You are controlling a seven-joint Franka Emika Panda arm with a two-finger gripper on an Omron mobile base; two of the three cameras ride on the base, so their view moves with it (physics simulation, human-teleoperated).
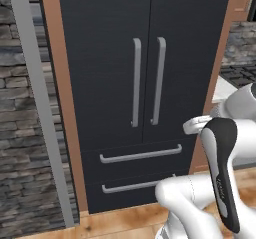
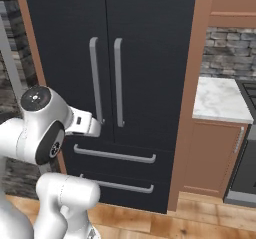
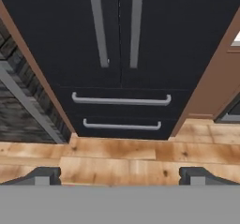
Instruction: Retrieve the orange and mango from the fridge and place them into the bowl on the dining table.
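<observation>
The fridge (image 1: 105, 58) stands straight ahead, dark charcoal, with both doors shut and two long grey bar handles (image 1: 136, 83) side by side at the middle. Two lower drawers (image 1: 140, 154) with horizontal bars are shut as well. The same fridge (image 2: 145, 33) fills the right base view, and in the hand view the fridge (image 3: 61, 40) sits beyond a strip of floor. My gripper (image 3: 120, 176) is open, its fingertips (image 3: 44, 175) far apart with nothing between them, well short of the doors. The orange and mango are hidden. The bowl and dining table are out of view.
A brown side panel (image 2: 190, 93) frames the fridge. To its right are a marble counter (image 2: 220, 100) over a brown cabinet (image 2: 212, 158) and a dark stove (image 2: 247, 133). A stone wall (image 1: 20, 133) and grey post (image 1: 37, 108) stand to the left. The wooden floor (image 3: 117, 157) lies in front.
</observation>
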